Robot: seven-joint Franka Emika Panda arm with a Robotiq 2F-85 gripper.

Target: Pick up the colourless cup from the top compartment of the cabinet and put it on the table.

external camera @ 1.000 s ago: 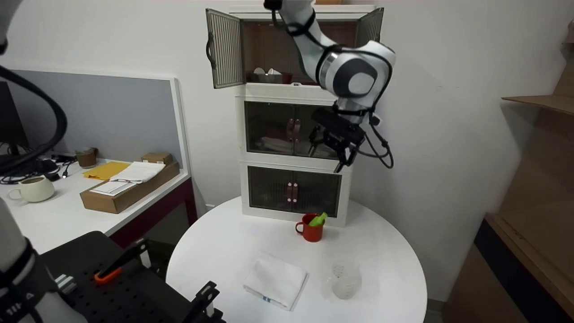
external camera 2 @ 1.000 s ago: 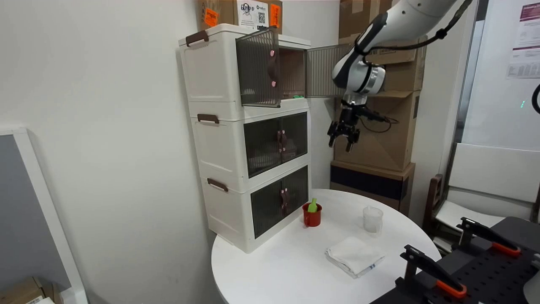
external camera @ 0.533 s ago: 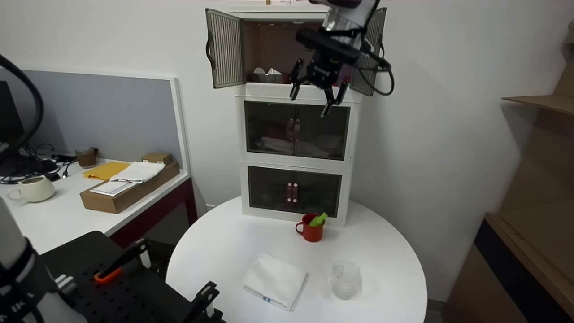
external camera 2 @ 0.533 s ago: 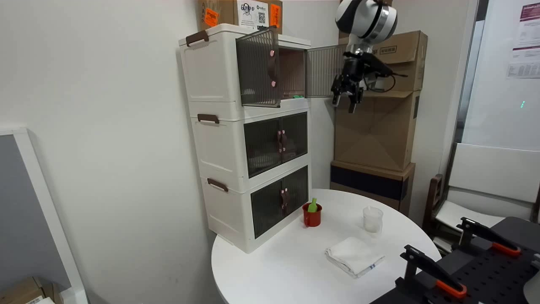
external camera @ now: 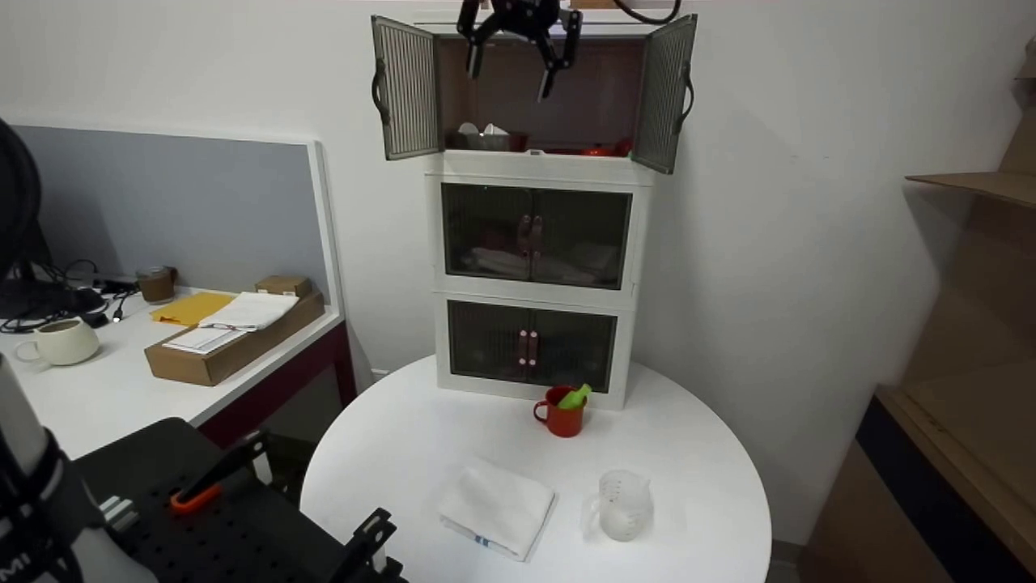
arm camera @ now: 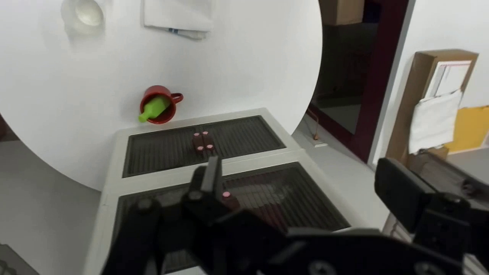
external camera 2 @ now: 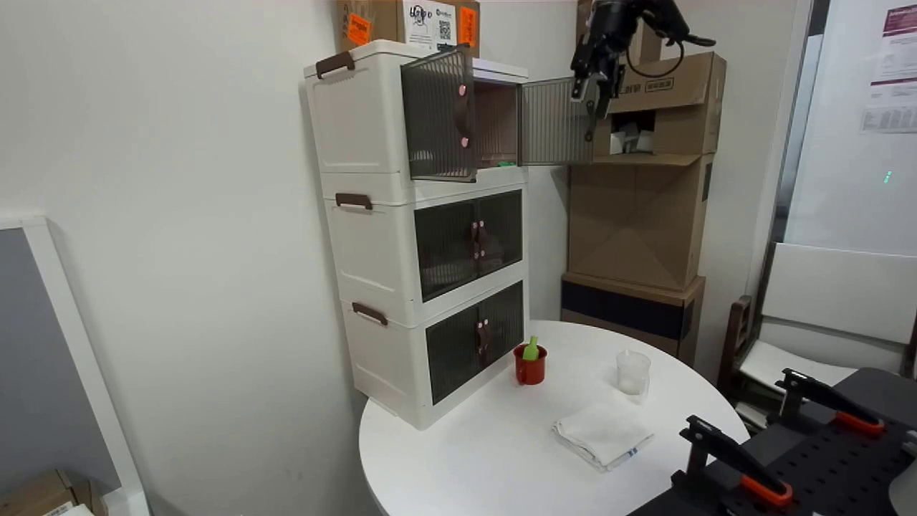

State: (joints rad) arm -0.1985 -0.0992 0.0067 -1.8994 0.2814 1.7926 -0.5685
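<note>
The colourless cup [external camera: 624, 506] stands on the round white table [external camera: 388, 453], right of a folded cloth. It also shows in an exterior view [external camera 2: 633, 373] and at the upper left of the wrist view [arm camera: 88, 12]. The top compartment [external camera: 591, 105] of the white cabinet [external camera 2: 365, 244] has both doors swung open. My gripper [external camera: 508, 85] is open and empty, high in front of the top compartment, well above the cup. It also shows in an exterior view [external camera 2: 589, 106]. In the wrist view its fingers [arm camera: 300, 168] are wide apart with nothing between them.
The open doors [external camera: 409, 89] stick out on both sides of the top compartment, which holds a greyish container [external camera: 490, 142] and red items [external camera: 599, 151]. A red mug [external camera: 562, 414] with a green thing stands at the cabinet's foot, behind the folded cloth [external camera: 498, 506]. Cardboard boxes [external camera 2: 630, 222] stand beyond.
My open gripper has risen from beside the middle compartment to the upper part of the top compartment, moving left in an exterior view. The cup, cloth, mug and doors have not moved.
</note>
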